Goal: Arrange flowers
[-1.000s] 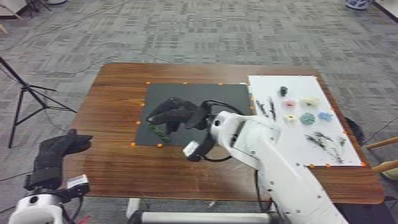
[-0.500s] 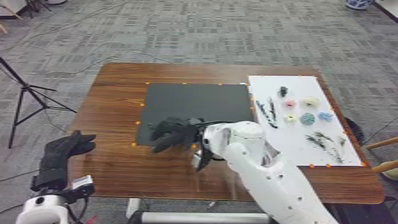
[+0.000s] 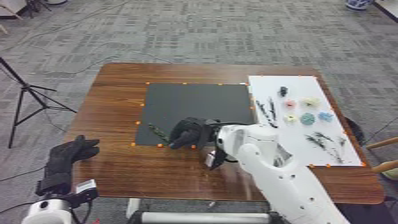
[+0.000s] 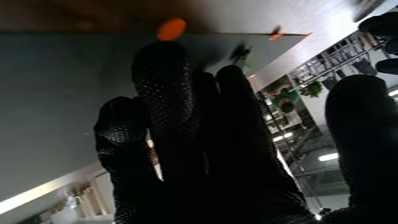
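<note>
In the head view my right hand (image 3: 189, 132) is over the front part of the dark mat (image 3: 191, 100), fingers half curled. A green sprig (image 3: 158, 132) lies on the mat's front left, just left of that hand, its near end at the fingertips. My left hand (image 3: 71, 150) stays by the table's left edge, fingers relaxed. The white board (image 3: 262, 85) on the right holds a pink flower (image 3: 290, 104), a cream one (image 3: 309, 101), a blue one (image 3: 325, 116) and dark stems (image 3: 267, 112). In the right wrist view my right hand (image 4: 178, 120) has half-bent fingers; the sprig (image 4: 240, 52) is beyond them.
Orange markers (image 3: 138, 122) line the mat's edges. Leafy sprigs (image 3: 327, 142) lie on the board's front part. The brown table (image 3: 142, 175) has my right arm crossing its front edge. A black tripod (image 3: 27, 90) stands on the floor to the left.
My right hand has come back from the mat's middle toward its front edge, then shifted a little right, uncovering the sprig. My left hand has shifted slightly right and toward the front.
</note>
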You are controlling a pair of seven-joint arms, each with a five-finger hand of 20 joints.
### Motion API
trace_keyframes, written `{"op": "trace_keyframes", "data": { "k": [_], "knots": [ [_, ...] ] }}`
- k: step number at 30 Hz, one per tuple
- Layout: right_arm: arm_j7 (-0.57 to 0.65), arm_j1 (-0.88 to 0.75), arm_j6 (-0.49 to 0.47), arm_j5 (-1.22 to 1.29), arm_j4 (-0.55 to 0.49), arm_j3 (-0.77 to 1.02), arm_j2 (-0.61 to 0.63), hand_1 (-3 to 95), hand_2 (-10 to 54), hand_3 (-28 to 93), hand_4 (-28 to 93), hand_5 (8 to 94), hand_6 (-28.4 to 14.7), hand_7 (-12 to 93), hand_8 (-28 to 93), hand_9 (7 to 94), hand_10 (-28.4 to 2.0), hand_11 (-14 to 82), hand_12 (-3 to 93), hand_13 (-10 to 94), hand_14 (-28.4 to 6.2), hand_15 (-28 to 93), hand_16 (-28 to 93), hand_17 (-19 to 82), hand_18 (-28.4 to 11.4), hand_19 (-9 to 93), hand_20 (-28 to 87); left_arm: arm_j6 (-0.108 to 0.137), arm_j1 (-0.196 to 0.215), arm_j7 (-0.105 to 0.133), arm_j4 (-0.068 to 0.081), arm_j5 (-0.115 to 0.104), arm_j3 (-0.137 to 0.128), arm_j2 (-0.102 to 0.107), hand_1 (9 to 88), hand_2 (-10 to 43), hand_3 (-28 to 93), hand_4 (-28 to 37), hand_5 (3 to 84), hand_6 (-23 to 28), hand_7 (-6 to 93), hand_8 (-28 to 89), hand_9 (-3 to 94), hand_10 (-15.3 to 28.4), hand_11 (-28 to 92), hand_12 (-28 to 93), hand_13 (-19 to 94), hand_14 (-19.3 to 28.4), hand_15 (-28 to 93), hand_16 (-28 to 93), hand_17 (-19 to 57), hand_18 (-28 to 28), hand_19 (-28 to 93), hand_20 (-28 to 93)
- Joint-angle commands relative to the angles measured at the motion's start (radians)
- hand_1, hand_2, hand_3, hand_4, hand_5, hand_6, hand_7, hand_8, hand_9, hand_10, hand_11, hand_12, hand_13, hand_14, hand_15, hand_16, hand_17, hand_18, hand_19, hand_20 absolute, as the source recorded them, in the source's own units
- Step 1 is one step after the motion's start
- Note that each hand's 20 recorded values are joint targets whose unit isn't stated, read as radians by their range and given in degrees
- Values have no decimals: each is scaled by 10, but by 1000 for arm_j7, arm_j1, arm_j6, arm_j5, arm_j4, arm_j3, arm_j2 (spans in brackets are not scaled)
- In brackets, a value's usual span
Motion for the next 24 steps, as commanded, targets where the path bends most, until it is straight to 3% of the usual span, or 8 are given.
{"op": "trace_keyframes", "data": {
  "k": [1, 13, 16, 24],
  "knots": [
    [18, -37, -30, 27, -16, -7, -3, 195, 71, 647, -128, 517, -69, 93, -65, 489, -145, 60, 119, 678, -167, 627, 264, 346, -254, 822, 565, -25, 0, -17, -7, 3, 5, -15, 241, 122, 648, -283, 611, 24, 215, -72, 622, 158, 288, 181, 441, 205, 403, 14, 17, 158, 262, 258],
    [-10, -32, -56, 28, -3, -22, -77, 196, 70, 645, -129, 518, -67, 94, -65, 494, -145, 61, 120, 678, -167, 628, 264, 346, -254, 823, 566, -31, -7, -22, -7, 5, 15, -23, 241, 121, 648, -283, 611, 25, 217, -72, 615, 158, 293, 183, 439, 205, 403, 13, 17, 158, 263, 258],
    [2, -34, -61, 52, -2, -28, -86, 196, 71, 645, -130, 518, -67, 94, -65, 495, -144, 61, 120, 677, -168, 629, 265, 346, -253, 823, 566, -42, -16, -23, -1, 4, 19, -23, 240, 121, 648, -283, 610, 25, 218, -72, 611, 159, 295, 183, 439, 204, 403, 13, 17, 157, 262, 257],
    [-9, -32, -64, 31, 2, -27, -91, 199, 72, 642, -130, 517, -66, 94, -65, 494, -145, 61, 120, 674, -167, 626, 265, 343, -255, 821, 567, -43, -7, -22, -4, 1, 11, -26, 240, 121, 649, -283, 609, 25, 218, -73, 607, 158, 295, 183, 436, 203, 402, 13, 16, 158, 262, 257]
  ]
}}
